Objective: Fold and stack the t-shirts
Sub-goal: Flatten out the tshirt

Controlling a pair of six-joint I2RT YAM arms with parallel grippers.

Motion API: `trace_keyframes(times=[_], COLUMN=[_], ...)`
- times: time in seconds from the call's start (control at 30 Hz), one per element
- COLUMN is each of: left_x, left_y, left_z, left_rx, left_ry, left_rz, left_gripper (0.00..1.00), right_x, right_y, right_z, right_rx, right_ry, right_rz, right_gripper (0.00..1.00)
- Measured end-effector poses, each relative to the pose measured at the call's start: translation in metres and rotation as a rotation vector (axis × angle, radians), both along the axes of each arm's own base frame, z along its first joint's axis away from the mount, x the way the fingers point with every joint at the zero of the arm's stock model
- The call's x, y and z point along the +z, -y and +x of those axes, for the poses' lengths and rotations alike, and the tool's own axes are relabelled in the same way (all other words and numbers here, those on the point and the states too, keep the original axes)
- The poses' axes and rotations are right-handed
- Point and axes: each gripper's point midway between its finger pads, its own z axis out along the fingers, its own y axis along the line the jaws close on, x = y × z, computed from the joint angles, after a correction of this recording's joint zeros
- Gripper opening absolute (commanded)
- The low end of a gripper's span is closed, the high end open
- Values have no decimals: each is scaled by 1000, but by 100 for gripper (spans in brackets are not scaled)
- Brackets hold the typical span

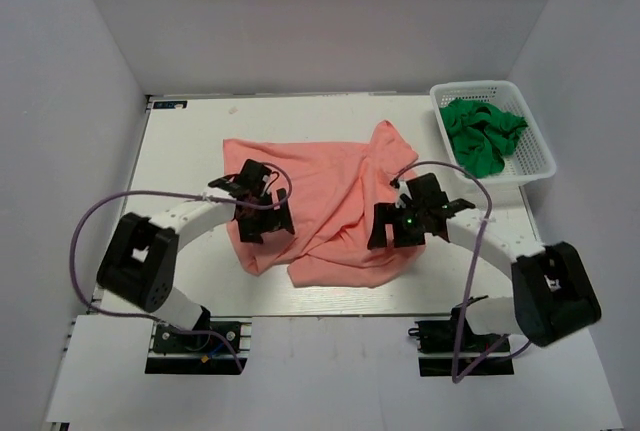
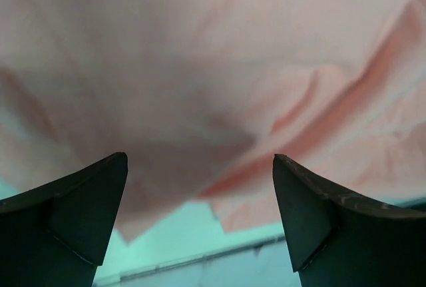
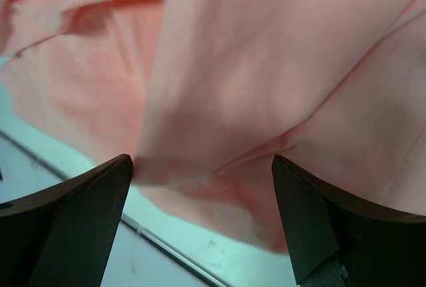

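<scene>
The pink shirt (image 1: 325,201) is lying rumpled across the middle of the white table (image 1: 180,151), with one sleeve pointing toward the far right and its near hem bunching in loose folds. The left pincer (image 2: 200,159) is hanging over the shirt's left side with its jaws spreading wide and nothing between them. In the left wrist view, creased pink cloth is filling most of the picture, and a strip of bare table is showing beneath the fingertips. The right pincer (image 3: 203,159) is hovering over the shirt's right side, likewise released and gripping nothing, and under it a thick fold is running diagonally with the cloth's edge lying on the table. Whether either pincer is touching the cloth cannot be told. The green garment (image 1: 483,136) is sitting crumpled inside the white lattice basket (image 1: 541,167) at the table's far right corner, well apart from both arms.
</scene>
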Motion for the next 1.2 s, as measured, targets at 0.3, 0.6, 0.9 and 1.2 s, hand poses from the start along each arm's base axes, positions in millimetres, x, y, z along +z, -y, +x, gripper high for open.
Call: trace_keyframes(times=[0.3,0.6,0.9,1.2], left_x=[69,25,1,-6], left_y=[-34,-92,-110,-105], left_z=[44,94,124,132], left_rx=[187,398,453,459], left_ry=[196,134,147,222], left_rz=[100,240,230,162], left_gripper=[100,100,91,80], right_x=[85,74,73,73], right_y=[-12,-16,-15,-11], right_z=[46,107,136,134], right_rx=[-41,-118,-122,-121], right_ry=[230,191,167,143], right_rz=[56,10,25,47], right_gripper=[91,91,91,91])
